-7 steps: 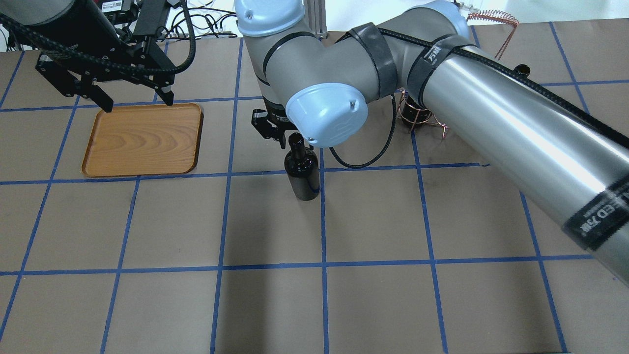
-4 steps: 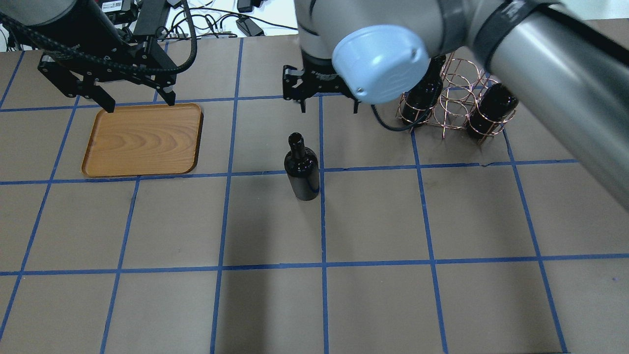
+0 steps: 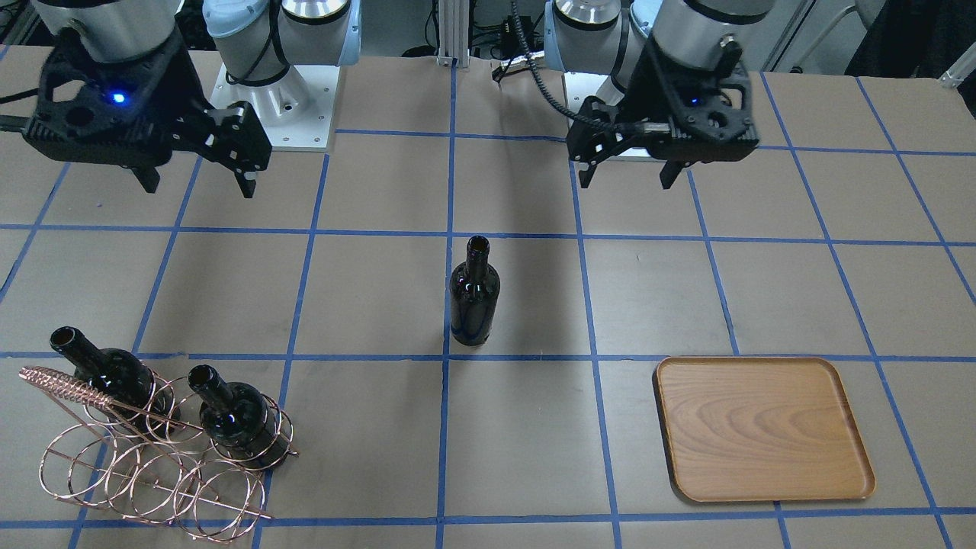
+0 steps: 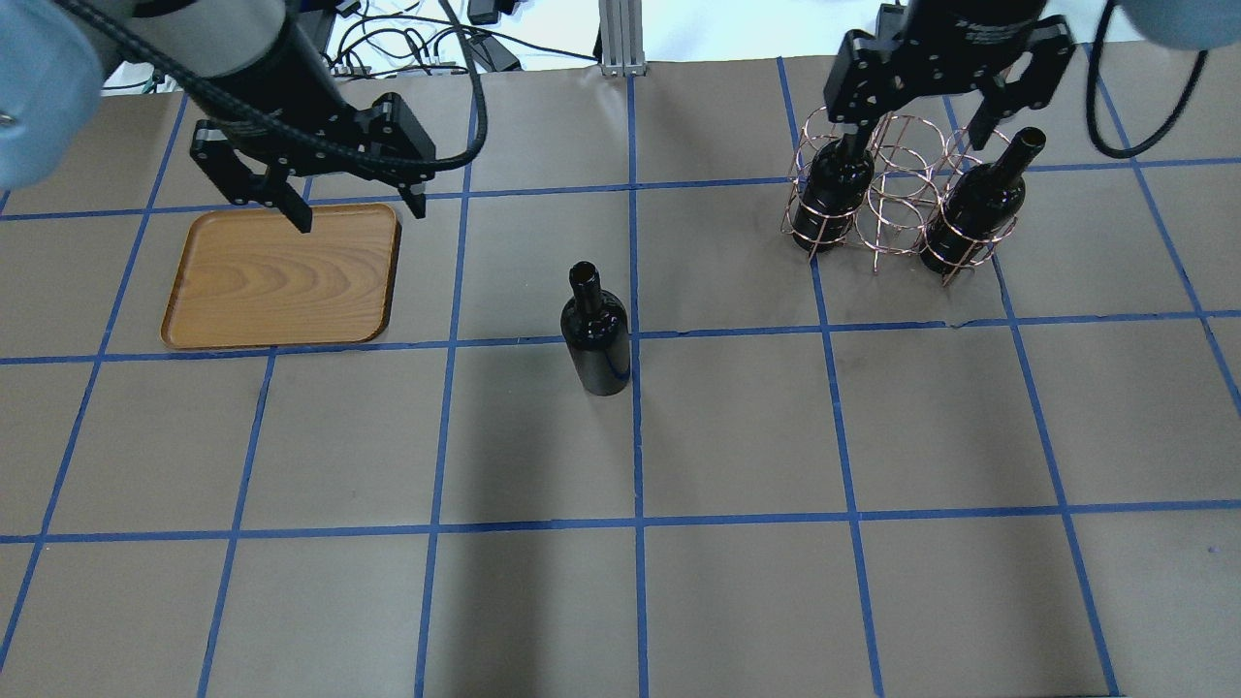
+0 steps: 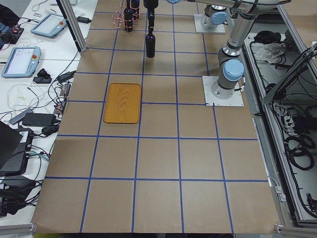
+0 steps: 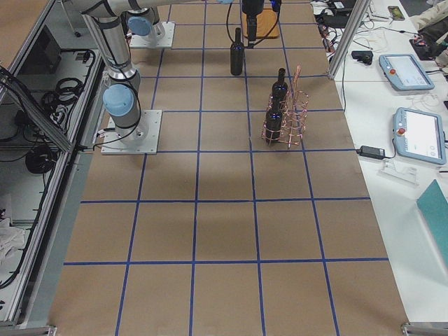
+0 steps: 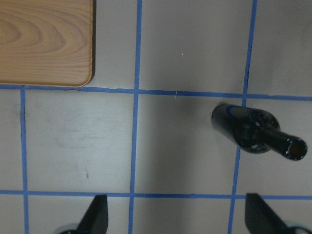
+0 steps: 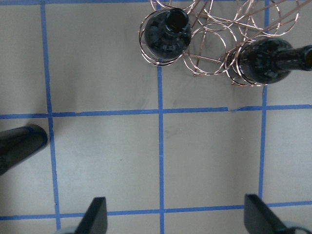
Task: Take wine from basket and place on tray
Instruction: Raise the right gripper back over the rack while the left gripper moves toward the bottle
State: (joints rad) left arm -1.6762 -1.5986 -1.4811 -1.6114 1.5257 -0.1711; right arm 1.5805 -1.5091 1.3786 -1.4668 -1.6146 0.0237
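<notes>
Right gripper (image 4: 916, 136) has withdrawn from the bottle (image 4: 595, 339) at the table centre and now sits on the basket (image 4: 897, 208) side. Left gripper (image 4: 360, 215) has shifted from the far edge of the tray (image 4: 281, 276) toward that tray's inner corner. The bottle, the tray and the basket have not moved.

1. Bottle. It stands upright on the table (image 4: 737, 436), mouth up, just beside a crossing of the blue tape (image 4: 635, 465) lines. It is between the tray and the basket, apart from both. Neither gripper touches it.

2. Right gripper. Its fingers are spread wide and hold nothing. It is raised clear of the table. The right wrist view shows the basket at the top edge and the bottle's base at the left edge.

3. Left gripper. Its fingers are spread wide and hold nothing. It is raised clear of the table. The left wrist view shows one tray corner at upper left and the bottle at right.

4. Basket. A second bottle (image 4: 824, 199) and a third bottle (image 4: 972, 218) each stand in a ring, with other rings between them. In the overhead view a right gripper finger covers the second bottle's neck.

5. Tray. It lies flat on the table with its wood surface fully exposed.
</notes>
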